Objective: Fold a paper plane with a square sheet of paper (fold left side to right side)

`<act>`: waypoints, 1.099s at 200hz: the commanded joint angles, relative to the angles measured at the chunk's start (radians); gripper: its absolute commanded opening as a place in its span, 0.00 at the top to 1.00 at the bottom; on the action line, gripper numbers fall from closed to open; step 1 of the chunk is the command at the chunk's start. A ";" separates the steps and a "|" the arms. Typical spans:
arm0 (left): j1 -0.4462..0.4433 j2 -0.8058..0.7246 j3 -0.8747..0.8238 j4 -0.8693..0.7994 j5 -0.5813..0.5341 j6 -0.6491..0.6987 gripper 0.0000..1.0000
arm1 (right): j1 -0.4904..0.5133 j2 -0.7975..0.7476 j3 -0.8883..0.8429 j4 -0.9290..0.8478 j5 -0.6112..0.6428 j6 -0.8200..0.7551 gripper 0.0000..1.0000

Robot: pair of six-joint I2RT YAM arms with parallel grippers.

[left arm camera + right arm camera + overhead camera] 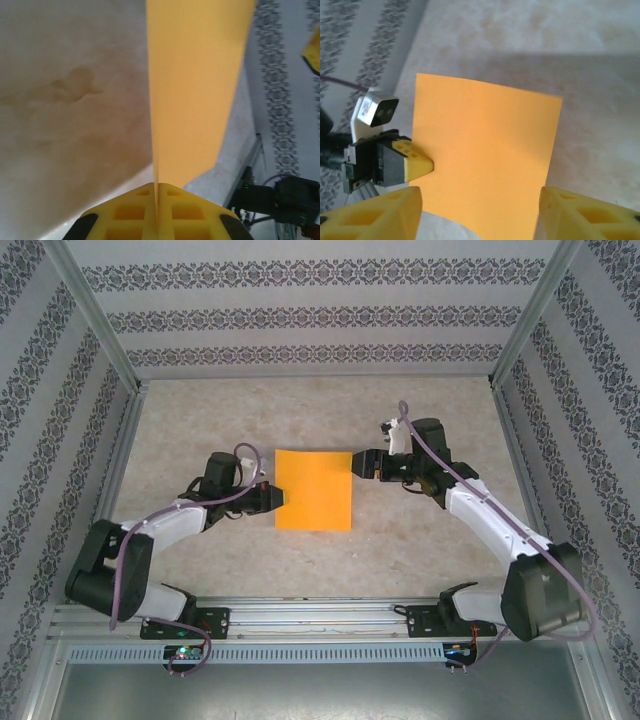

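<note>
The square sheet of paper (314, 490) is bright orange and is held up above the middle of the table. My left gripper (277, 498) is shut on the lower part of its left edge. In the left wrist view the yellow jaws (158, 186) are closed together on the sheet (195, 85), which stretches away from them. My right gripper (357, 464) is open at the upper right edge of the sheet. In the right wrist view its fingers (395, 210) stand wide apart with the sheet (485, 150) ahead of them, and the left gripper's yellow tip (416, 163) touches the sheet's far side.
The table top (200, 420) is beige and mottled. Patterned walls (320, 310) and aluminium posts (95, 315) close it in on three sides. A metal rail (320, 620) with the arm bases runs along the near edge.
</note>
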 commanded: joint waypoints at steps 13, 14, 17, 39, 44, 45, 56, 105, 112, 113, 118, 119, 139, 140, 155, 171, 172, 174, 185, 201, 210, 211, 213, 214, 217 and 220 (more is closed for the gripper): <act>-0.008 0.095 0.032 -0.099 -0.101 0.027 1.00 | 0.046 0.107 -0.026 0.038 0.086 0.094 0.54; -0.008 0.098 0.035 -0.103 -0.102 0.029 1.00 | 0.047 0.111 -0.026 0.040 0.086 0.096 0.54; -0.008 0.106 0.042 -0.117 -0.108 0.036 1.00 | 0.052 0.123 -0.028 0.046 0.089 0.103 0.57; -0.007 0.139 0.078 -0.194 -0.141 0.071 1.00 | 0.084 0.199 -0.022 0.071 0.104 0.144 0.75; -0.009 0.141 0.081 -0.199 -0.144 0.071 1.00 | 0.090 0.218 -0.019 0.073 0.108 0.152 0.80; -0.009 0.142 0.080 -0.199 -0.144 0.072 1.00 | 0.092 0.221 -0.019 0.073 0.109 0.154 0.81; -0.010 0.145 0.083 -0.197 -0.142 0.071 1.00 | 0.103 0.261 -0.011 0.079 0.109 0.165 0.88; -0.011 0.156 0.103 -0.229 -0.118 0.100 1.00 | 0.145 0.408 0.026 0.097 0.095 0.178 1.00; -0.010 0.159 0.111 -0.246 -0.116 0.114 1.00 | 0.147 0.422 0.030 0.097 0.094 0.177 1.00; -0.011 0.160 0.112 -0.248 -0.116 0.115 1.00 | 0.147 0.423 0.030 0.097 0.094 0.177 1.00; -0.010 0.161 0.118 -0.259 -0.112 0.124 1.00 | 0.148 0.431 0.032 0.097 0.096 0.177 1.00; -0.010 0.161 0.120 -0.261 -0.111 0.125 1.00 | 0.149 0.432 0.033 0.097 0.097 0.176 1.00; -0.011 0.170 0.141 -0.297 -0.096 0.160 1.00 | 0.153 0.454 0.036 0.098 0.101 0.170 1.00; -0.010 0.171 0.142 -0.300 -0.096 0.161 1.00 | 0.154 0.455 0.036 0.098 0.101 0.170 1.00; -0.010 0.179 0.155 -0.318 -0.092 0.175 1.00 | 0.156 0.468 0.037 0.097 0.102 0.166 1.00; -0.011 0.188 0.167 -0.330 -0.091 0.186 1.00 | 0.158 0.481 0.039 0.093 0.106 0.163 1.00; -0.011 0.189 0.167 -0.329 -0.090 0.187 1.00 | 0.158 0.482 0.040 0.092 0.106 0.163 1.00; -0.011 0.190 0.168 -0.330 -0.090 0.186 1.00 | 0.159 0.483 0.040 0.089 0.108 0.163 1.00; -0.010 0.192 0.174 -0.332 -0.089 0.187 1.00 | 0.159 0.491 0.044 0.074 0.116 0.158 1.00; -0.012 0.185 0.182 -0.332 -0.085 0.183 0.96 | 0.161 0.501 0.045 0.047 0.129 0.154 1.00; -0.011 0.178 0.185 -0.328 -0.082 0.176 0.92 | 0.161 0.504 0.044 0.037 0.134 0.151 1.00; -0.011 0.176 0.185 -0.327 -0.081 0.175 0.92 | 0.161 0.504 0.044 0.036 0.134 0.151 1.00; -0.012 0.174 0.186 -0.326 -0.079 0.173 0.91 | 0.161 0.505 0.044 0.033 0.134 0.151 1.00; -0.011 0.173 0.186 -0.325 -0.078 0.172 0.90 | 0.161 0.506 0.044 0.031 0.135 0.150 1.00; -0.012 0.170 0.188 -0.323 -0.074 0.170 0.89 | 0.161 0.508 0.044 0.028 0.136 0.149 1.00; -0.011 0.166 0.189 -0.320 -0.070 0.166 0.87 | 0.161 0.510 0.044 0.025 0.137 0.148 1.00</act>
